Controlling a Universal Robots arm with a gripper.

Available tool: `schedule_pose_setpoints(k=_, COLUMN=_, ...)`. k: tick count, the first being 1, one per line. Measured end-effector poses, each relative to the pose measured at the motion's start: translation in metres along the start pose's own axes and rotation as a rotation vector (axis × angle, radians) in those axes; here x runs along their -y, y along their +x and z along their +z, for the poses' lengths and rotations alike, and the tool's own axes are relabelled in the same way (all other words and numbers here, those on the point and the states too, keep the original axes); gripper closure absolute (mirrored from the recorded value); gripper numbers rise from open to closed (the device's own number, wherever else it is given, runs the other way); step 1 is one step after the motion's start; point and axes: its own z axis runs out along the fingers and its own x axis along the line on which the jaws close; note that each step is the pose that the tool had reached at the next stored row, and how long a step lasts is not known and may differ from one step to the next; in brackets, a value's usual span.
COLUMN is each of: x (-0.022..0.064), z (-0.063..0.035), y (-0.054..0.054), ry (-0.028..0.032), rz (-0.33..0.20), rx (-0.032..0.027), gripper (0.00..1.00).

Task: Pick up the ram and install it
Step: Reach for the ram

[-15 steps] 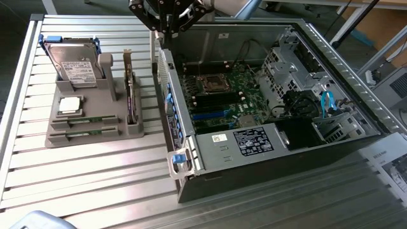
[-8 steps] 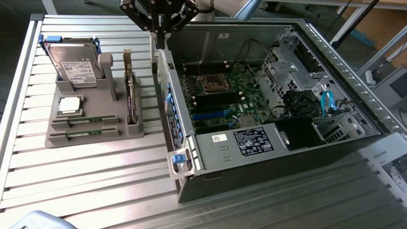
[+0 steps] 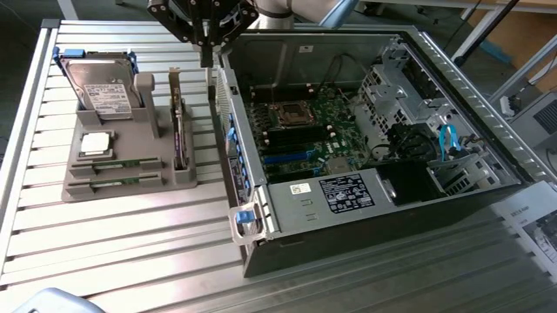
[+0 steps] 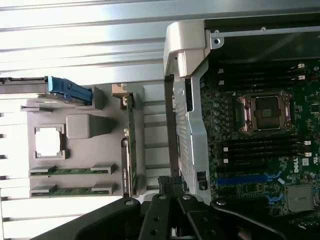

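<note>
Exterior view: the gripper [image 3: 206,60] hangs at twelve o'clock of the picture, above the strip of slatted table [image 3: 130,248] between the grey holder [image 3: 174,177] and the open computer case [image 3: 261,208]. Its black fingers are pressed together and nothing shows between them. The holder lies at nine o'clock of the case. Along its six o'clock edge lie two green sticks side by side. The inner ram stick [image 3: 117,164] is just beside the silver processor [image 3: 96,144], and the outer ram stick [image 3: 113,183] is in the last slot. Both are flat in their slots and well apart from the gripper. At the holder's twelve o'clock end a hard drive [image 3: 100,90] stands upright in a blue caddy. On its three o'clock side a dark expansion card [image 3: 180,130] stands on edge. Inside the case, the processor socket [image 3: 293,115] sits on the motherboard, with a labelled power supply [image 3: 348,193] at six o'clock of it.

Wrist view: the gripper [image 4: 172,182] shows its tips closed on each other, over the table between the expansion card [image 4: 131,145] and the case's metal wall [image 4: 192,115]. The inner ram stick [image 4: 70,171] and outer ram stick [image 4: 70,190] rest in the holder [image 4: 82,125], the inner one next to the processor [image 4: 48,141]. Past the wall, the processor socket [image 4: 265,112] lies between rows of black memory slots [image 4: 260,148].
</note>
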Motion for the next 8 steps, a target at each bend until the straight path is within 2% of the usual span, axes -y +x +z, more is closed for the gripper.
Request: schedule_pose_setpoints(k=8, x=0.0013, z=-0.0005, y=0.017, ry=0.0000, rz=0.000, rx=0.0000, gripper=0.90)
